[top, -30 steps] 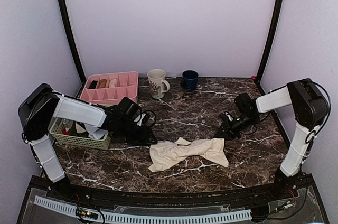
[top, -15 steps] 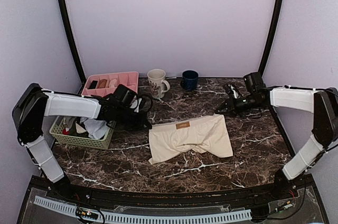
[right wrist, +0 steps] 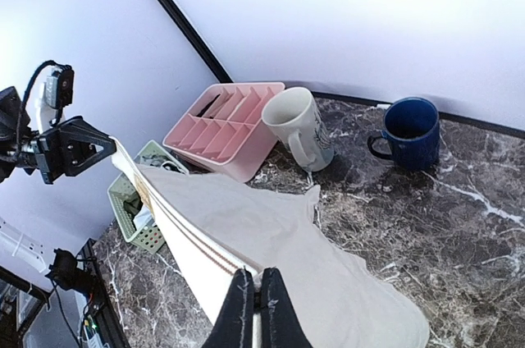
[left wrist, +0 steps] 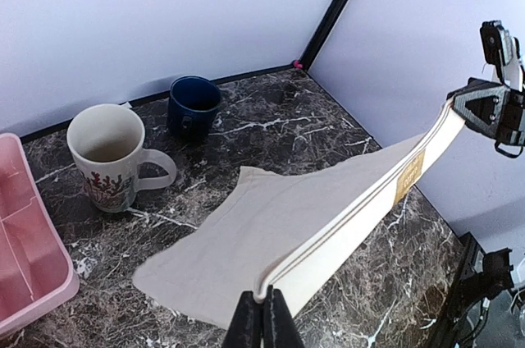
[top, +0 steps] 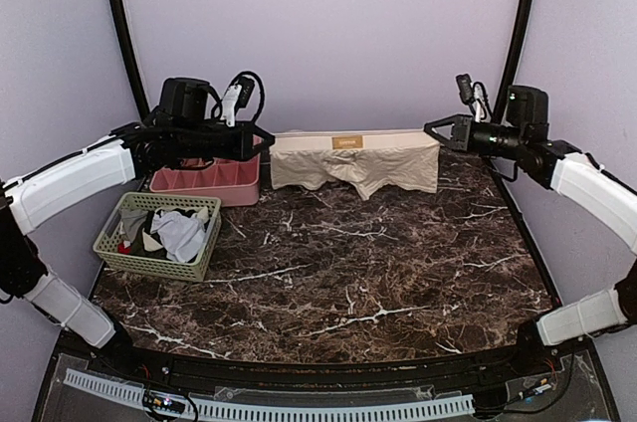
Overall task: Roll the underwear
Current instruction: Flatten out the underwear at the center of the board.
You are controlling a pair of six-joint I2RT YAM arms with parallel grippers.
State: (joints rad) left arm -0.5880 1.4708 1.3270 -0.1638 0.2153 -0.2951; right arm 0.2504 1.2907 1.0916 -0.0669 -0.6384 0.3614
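My left gripper [top: 265,135] is pinched shut on one waistband corner of underwear [top: 353,165], my right gripper [top: 434,129] pinched shut on other corner. Waistband taut between them, garment held up over rear of table [top: 348,273], legs hanging toward marble. Likely reason: tension flattens fabric, so it lays smooth for rolling.

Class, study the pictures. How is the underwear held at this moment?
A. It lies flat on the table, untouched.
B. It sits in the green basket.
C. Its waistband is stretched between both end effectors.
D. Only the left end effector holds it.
C: the left end effector and the right end effector each pinch one end of the waistband, so the underwear spans taut between them.
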